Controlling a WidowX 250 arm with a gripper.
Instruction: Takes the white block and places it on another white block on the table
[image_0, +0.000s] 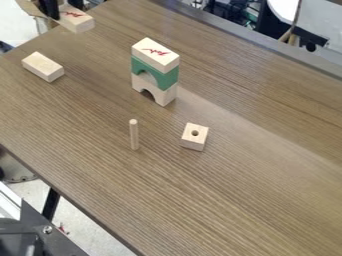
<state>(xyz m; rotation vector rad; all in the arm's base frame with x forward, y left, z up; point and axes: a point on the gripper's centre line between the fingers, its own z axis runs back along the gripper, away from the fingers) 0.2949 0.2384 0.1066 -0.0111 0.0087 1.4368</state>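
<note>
At the top left corner of the camera view, my black gripper is shut on a white block with red print, one finger on each side of its far part. The block's near end sticks out toward the table's middle. Another white block lies flat on the table near the left edge, apart from the gripper. A stack in the upper middle has a white block with red print on top, a green arch under it and a pale arch at the bottom.
A thin wooden peg stands upright on the brown table, left of a small pale block with a hole. The table's left edge runs diagonally down to the bottom. Behind the far edge are cables and other equipment.
</note>
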